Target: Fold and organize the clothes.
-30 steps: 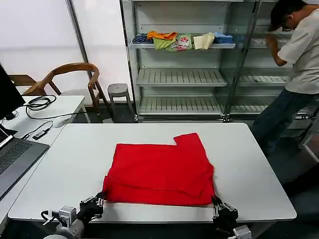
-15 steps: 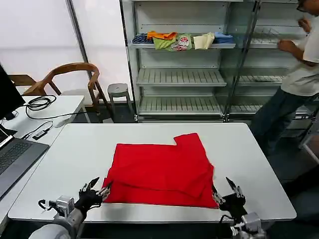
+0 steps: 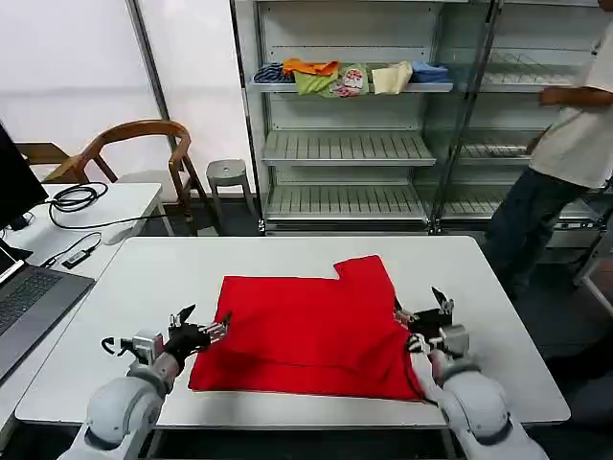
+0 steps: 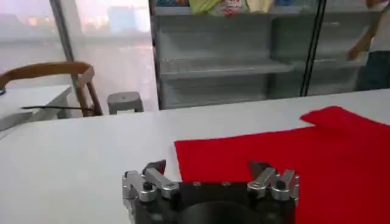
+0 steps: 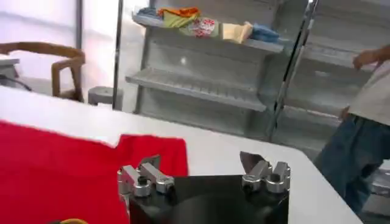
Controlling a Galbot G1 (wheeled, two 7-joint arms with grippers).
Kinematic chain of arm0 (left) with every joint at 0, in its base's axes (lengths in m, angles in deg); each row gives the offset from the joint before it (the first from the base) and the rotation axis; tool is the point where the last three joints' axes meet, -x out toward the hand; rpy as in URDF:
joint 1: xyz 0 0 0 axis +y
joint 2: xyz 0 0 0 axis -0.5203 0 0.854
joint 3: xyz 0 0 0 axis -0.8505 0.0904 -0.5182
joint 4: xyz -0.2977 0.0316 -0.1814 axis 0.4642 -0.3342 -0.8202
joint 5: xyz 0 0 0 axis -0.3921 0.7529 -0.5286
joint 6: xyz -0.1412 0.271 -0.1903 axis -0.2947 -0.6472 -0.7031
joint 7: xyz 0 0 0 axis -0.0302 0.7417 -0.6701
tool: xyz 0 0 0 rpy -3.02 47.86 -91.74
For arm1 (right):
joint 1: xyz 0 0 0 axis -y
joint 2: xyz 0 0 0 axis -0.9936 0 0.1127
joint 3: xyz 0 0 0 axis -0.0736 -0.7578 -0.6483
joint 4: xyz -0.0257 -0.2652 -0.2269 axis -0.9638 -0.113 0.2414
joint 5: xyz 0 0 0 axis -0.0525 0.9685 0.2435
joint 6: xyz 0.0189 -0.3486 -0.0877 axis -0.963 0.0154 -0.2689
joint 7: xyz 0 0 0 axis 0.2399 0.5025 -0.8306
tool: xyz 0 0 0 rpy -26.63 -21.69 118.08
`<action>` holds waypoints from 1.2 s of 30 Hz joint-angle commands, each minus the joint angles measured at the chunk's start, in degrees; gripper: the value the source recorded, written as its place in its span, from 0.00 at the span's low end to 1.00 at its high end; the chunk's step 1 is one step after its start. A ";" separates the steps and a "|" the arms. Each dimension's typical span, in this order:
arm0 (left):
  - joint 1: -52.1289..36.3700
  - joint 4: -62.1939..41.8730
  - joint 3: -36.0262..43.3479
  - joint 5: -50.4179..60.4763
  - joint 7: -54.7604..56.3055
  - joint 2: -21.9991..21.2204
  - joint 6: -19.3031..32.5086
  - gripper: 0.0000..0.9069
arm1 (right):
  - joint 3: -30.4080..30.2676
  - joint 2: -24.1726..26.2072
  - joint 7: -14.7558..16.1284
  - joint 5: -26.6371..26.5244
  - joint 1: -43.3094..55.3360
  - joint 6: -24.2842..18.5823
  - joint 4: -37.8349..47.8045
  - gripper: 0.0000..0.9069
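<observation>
The head camera looked forward and down from above the near edge of the white table (image 3: 287,259), taking in the whole tabletop, both arms, and the shelves (image 3: 350,144) at the far wall. The left wrist camera sat low, just behind the left gripper (image 4: 210,179), facing across the table towards those shelves, with the spread fingers close in the foreground. The right wrist camera sat likewise behind the right gripper (image 5: 204,176), low and close, facing the same wall. All three views shared the red shirt (image 3: 306,331), the tabletop and the shelves.
</observation>
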 commanded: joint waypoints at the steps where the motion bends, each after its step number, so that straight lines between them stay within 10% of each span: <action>1: -15.55 -16.85 5.81 -0.09 -0.24 0.17 1.13 1.00 | -4.35 -6.49 0.12 -0.47 19.73 2.63 20.50 1.00; 16: -22.55 -28.95 9.45 0.25 -2.22 -0.99 4.31 1.00 | -4.59 -14.38 0.44 -1.08 31.34 -3.09 45.14 1.00; 36: -27.47 -38.38 10.97 1.43 -3.24 -3.29 6.93 1.00 | -3.61 -17.90 1.33 -0.78 34.54 -7.84 56.02 1.00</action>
